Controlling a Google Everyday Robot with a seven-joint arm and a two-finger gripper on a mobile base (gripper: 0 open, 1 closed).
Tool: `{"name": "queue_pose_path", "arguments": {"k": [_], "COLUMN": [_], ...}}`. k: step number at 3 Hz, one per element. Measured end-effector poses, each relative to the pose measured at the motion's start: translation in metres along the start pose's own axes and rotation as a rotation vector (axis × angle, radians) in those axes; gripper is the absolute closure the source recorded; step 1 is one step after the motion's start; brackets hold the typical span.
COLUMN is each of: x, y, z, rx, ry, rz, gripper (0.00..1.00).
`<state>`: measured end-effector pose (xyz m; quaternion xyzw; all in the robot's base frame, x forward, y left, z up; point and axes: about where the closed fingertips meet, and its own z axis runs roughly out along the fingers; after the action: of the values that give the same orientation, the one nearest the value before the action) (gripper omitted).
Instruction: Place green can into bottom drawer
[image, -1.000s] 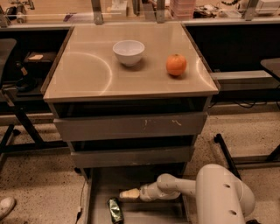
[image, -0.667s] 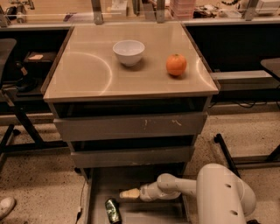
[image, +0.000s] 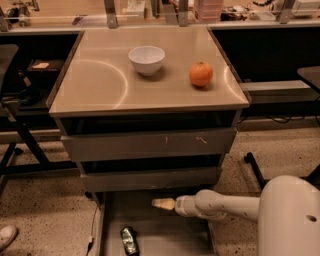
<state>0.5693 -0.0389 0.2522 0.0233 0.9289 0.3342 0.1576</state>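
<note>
The green can (image: 129, 240) lies on its side on the flat grey floor of the pulled-out bottom drawer (image: 172, 236), near the drawer's front left. My gripper (image: 161, 203) hangs over the back middle of the drawer, just below the upper drawer fronts. It is up and to the right of the can and apart from it. My white arm (image: 235, 206) reaches in from the lower right.
A white bowl (image: 146, 59) and an orange (image: 200, 74) sit on the tan cabinet top (image: 100, 85). Two upper grey drawers (image: 150, 145) with scuffed fronts are closed above. A chair base (image: 20, 145) stands at the left. A shoe (image: 6, 236) shows at the lower left.
The can has rolled a little to the left on the drawer floor. The gripper has moved up and toward the back of the drawer.
</note>
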Motion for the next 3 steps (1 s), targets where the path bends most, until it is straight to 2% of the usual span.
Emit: {"name": "queue_pose_path", "arguments": {"k": [1,2,3], "x": [-0.032,-0.042,-0.039], "y": [0.023,0.041,0.038], "z": [-0.054,-0.082,-0.075], "rx": [0.083,0.104,0.097], "ry": [-0.113,-0.166,-0.151], "rz": [0.005,-0.045,-0.036], "gripper": [0.00,0.00,0.00]}}
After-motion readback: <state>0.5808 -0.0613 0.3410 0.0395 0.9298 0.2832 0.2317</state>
